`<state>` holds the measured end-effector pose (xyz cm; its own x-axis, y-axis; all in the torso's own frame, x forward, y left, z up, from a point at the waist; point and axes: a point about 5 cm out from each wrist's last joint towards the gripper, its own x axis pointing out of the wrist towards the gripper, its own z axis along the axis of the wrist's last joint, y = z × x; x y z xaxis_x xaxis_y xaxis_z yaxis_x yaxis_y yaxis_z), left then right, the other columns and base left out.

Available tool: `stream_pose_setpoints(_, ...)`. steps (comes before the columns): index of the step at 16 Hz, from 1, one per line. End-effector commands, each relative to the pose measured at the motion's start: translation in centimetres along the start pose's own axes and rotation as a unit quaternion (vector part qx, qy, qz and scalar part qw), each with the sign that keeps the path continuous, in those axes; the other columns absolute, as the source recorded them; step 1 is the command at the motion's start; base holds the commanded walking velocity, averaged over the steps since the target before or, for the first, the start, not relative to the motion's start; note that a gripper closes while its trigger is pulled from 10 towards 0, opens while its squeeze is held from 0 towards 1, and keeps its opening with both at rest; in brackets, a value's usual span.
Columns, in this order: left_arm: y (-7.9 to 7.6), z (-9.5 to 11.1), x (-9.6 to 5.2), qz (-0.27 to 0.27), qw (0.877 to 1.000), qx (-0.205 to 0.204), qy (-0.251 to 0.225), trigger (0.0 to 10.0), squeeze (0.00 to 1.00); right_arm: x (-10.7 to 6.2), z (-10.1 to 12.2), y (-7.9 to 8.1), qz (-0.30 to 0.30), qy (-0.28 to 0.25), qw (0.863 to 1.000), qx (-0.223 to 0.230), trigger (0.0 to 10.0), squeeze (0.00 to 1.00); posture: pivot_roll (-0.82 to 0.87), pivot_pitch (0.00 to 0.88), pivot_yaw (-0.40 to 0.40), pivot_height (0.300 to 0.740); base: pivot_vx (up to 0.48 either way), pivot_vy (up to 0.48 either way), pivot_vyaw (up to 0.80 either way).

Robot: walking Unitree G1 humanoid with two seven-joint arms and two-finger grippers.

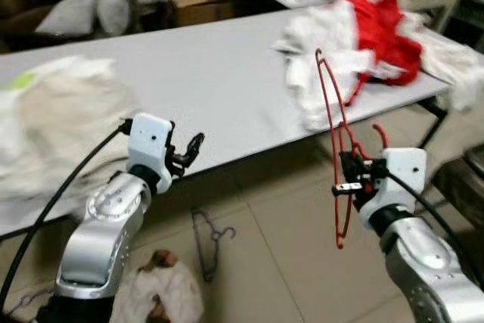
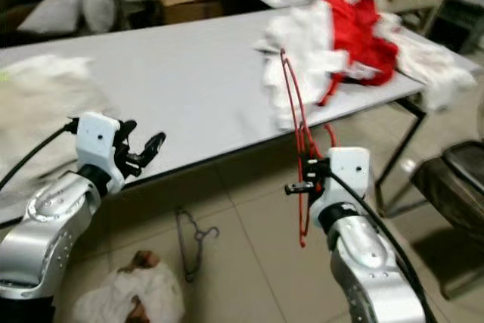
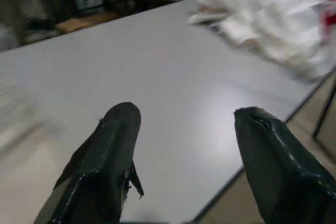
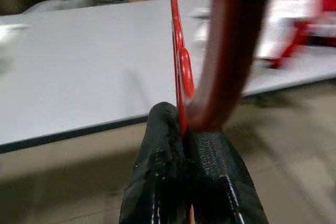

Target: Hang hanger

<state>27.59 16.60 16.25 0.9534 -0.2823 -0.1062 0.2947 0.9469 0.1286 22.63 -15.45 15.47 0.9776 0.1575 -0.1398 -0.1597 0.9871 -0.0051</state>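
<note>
Right gripper [image 1: 349, 173] pinching thin red wire hanger [image 1: 333, 145] upright before long grey table [image 1: 219, 81], left gripper [image 1: 190, 150] fingers spread, holding nothing

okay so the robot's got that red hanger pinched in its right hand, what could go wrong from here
1. The right gripper pinches only the thin wire of the red hanger, near the neck, so the hanger may swivel or slip.
2. The hanger's top stands close to the clothes pile at the table edge, and could snag the fabric.
3. A dark hanger and cloth lie on the floor near the robot and could be stepped on.
</note>
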Motion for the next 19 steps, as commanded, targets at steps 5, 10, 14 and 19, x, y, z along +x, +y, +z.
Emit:
stream_pose_setpoints(5,-0.1,0.3,-0.1,0.009,1.000,-0.004,-0.020,10.0,0.00,0.4,0.2,-0.1,0.013,-0.003,1.000,-0.019,10.0,0.00,-0.07,0.000,0.006,0.740,0.000,0.207,0.00)
stream_pose_setpoints(10,0.8,-0.7,0.0,0.058,0.998,0.001,0.000,10.0,0.00,0.3,-0.4,0.1,0.083,0.013,0.996,-0.043,10.0,0.00,-0.07,0.000,0.009,0.740,0.000,0.000,0.00)
stream_pose_setpoints(14,1.5,-1.0,-0.5,0.082,0.996,-0.016,-0.002,10.0,0.00,0.3,-0.6,-0.3,0.082,0.012,0.994,-0.065,10.0,0.00,-0.06,0.000,0.006,0.740,0.063,0.000,0.60)
stream_pose_setpoints(19,1.5,-1.4,-1.9,0.002,1.000,0.008,-0.002,10.0,1.00,-1.2,-1.2,-2.1,0.136,0.038,0.986,-0.086,10.0,0.00,-0.07,0.000,0.001,0.740,0.000,0.000,0.00)
